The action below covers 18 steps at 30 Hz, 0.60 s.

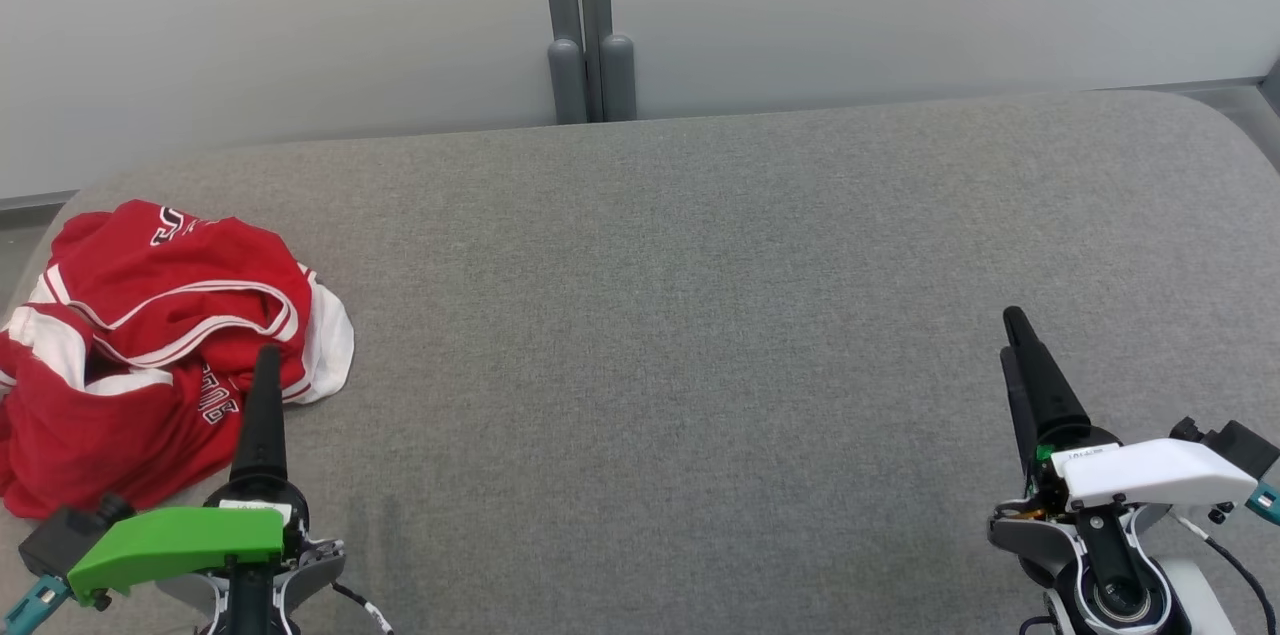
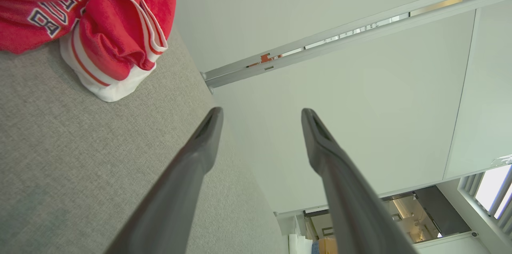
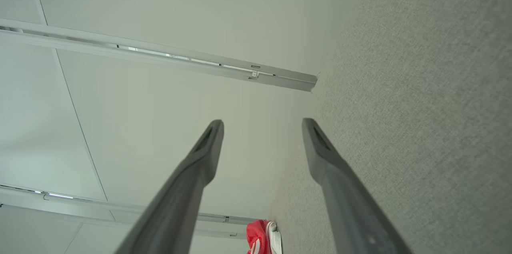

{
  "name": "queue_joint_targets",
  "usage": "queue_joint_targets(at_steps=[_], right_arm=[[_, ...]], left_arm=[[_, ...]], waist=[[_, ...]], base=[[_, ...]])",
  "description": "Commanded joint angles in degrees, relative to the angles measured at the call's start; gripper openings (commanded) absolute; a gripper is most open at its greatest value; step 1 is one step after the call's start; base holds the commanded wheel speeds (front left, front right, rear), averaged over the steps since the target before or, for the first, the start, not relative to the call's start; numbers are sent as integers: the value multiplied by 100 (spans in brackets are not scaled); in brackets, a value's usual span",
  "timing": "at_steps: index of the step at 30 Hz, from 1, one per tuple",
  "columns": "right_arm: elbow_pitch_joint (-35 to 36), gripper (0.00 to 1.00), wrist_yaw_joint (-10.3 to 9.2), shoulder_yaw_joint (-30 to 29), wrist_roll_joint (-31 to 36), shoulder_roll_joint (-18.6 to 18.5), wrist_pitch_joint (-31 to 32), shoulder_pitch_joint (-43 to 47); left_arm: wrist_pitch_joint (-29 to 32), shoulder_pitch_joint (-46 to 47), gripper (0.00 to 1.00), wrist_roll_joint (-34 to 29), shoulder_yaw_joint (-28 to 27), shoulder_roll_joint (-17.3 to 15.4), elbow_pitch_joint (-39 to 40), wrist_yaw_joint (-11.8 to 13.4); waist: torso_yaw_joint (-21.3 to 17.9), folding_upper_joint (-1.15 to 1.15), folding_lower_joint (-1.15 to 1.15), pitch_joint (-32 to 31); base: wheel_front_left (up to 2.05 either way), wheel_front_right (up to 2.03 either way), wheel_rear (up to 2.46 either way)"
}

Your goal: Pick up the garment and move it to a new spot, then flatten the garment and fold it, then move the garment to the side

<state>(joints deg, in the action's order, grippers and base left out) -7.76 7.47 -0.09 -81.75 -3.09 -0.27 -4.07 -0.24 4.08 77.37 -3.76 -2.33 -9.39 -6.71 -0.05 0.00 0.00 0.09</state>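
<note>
Hovering with left gripper (image 2: 262, 126) and right gripper (image 3: 262, 124) spread wide and empty, leaving the crumpled red garment (image 1: 150, 355) at the left edge of the table (image 1: 700, 315), yet to be lifted, moved, flattened, folded, set aside.

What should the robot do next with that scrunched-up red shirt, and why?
Probably reach the left pincer forward and left, down onto the crumpled red and white jersey. That pincer is open, empty and near the jersey, which lies bunched at the left end of the grey fabric surface, not yet picked up.
</note>
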Motion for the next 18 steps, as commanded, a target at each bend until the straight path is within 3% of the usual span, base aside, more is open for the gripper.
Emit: queue_joint_targets(at_steps=[1,18], right_arm=[[144,100,1,70,219,-66,-68,-67],[237,100,2,352,2291,-125,-418,-17]], left_arm=[[-71,86,100,-262,17,-32,144,33],[-422,1,100,-2766,279,-52,372,298]], waist=[[0,0,0,0],[10,0,0,-15]], base=[[0,0,0],[0,0,0]])
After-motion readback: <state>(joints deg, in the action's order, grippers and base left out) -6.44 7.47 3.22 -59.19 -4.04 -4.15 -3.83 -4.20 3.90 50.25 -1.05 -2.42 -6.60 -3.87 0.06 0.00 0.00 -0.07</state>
